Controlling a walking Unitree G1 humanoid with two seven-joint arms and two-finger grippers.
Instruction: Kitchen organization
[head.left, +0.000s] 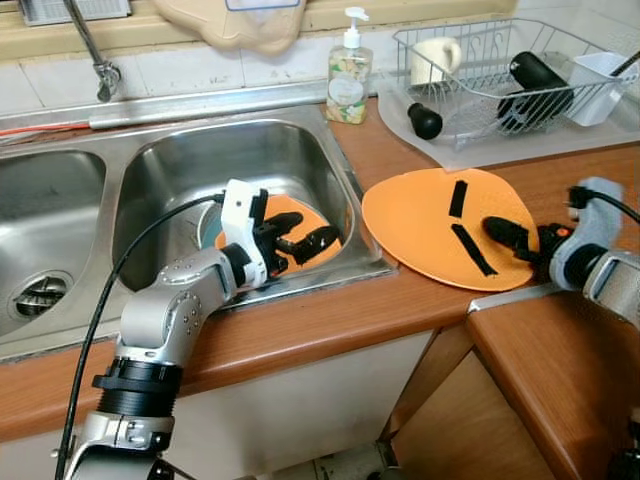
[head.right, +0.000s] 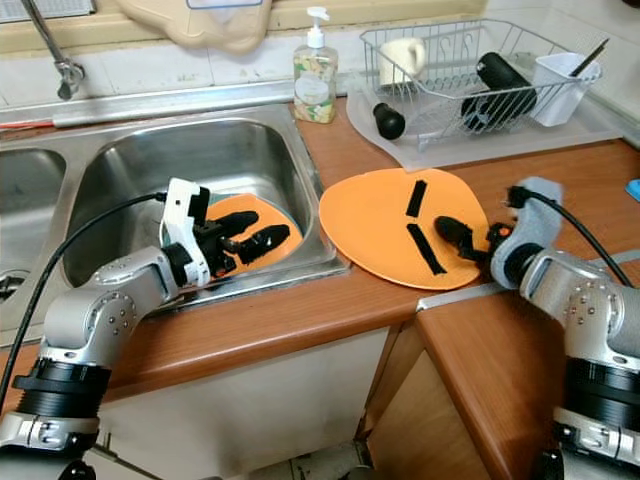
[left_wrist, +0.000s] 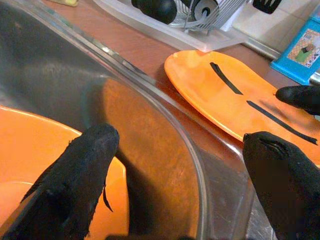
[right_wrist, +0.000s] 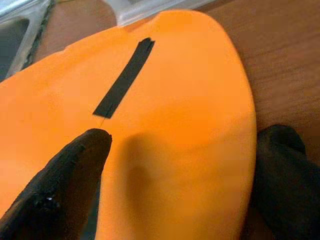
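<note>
You are looking at a job that seems barely begun, with both arms reaching but nothing lifted yet. Your left end effector is hovering inside the right basin of the sink, fingers spread wide and gripping nothing; the orange dish is lying just beneath and beside them, against the basin wall, apparently on a teal one. Across the basin rim from it, your right end effector is straddling the near edge of the orange plate on the surface, jaws apart, one finger over the top face and the other beyond the rim, not yet closed on it as far as the wrist view is showing. Two black strips are lying on that plate ahead of the fingers. Farther beyond, the drying rack is holding a mug, a dark bottle and a white cutlery holder, with the soap dispenser standing beside the sink. Both orange pieces are probably still waiting to be put away.
</note>
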